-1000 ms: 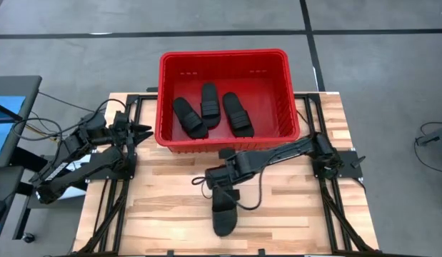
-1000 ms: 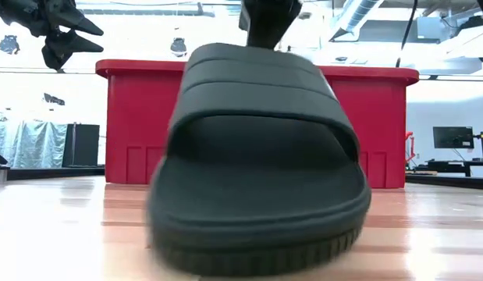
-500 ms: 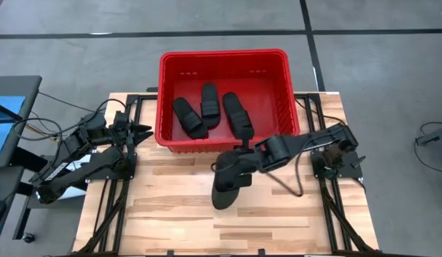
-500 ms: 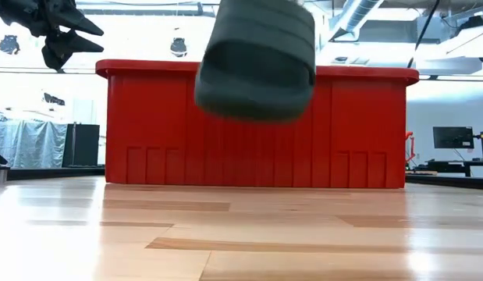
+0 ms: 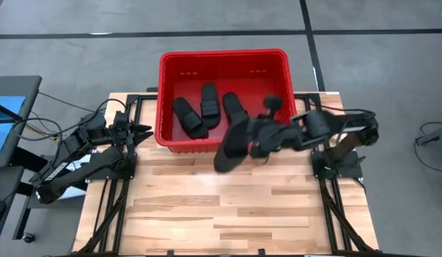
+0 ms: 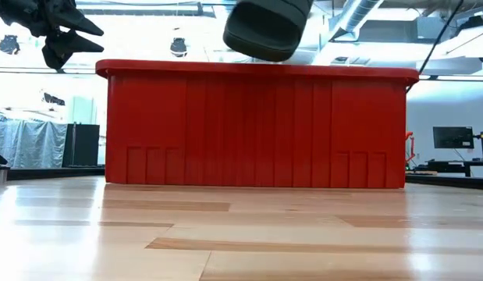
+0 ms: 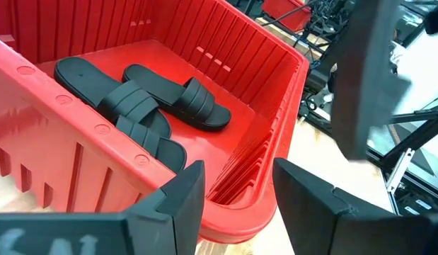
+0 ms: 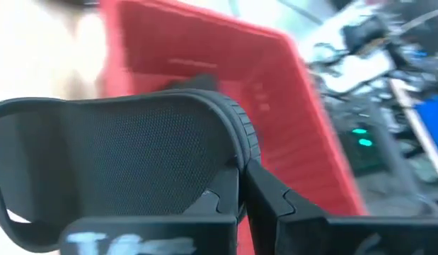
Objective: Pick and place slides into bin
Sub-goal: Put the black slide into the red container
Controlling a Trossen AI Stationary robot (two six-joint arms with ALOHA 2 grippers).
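One black slide (image 5: 231, 145) hangs in the air above the near wall of the red bin (image 5: 167, 71), clamped at its edge by the right tool (image 5: 258, 143), clear of the wooden counter (image 5: 206, 207). In the low view it floats just above the bin's rim. Three more slides (image 5: 206, 108) lie side by side on the bin's floor, toward its left half. The left tool (image 5: 143, 130) waits with its fingers parted, just left of the bin's near left corner.
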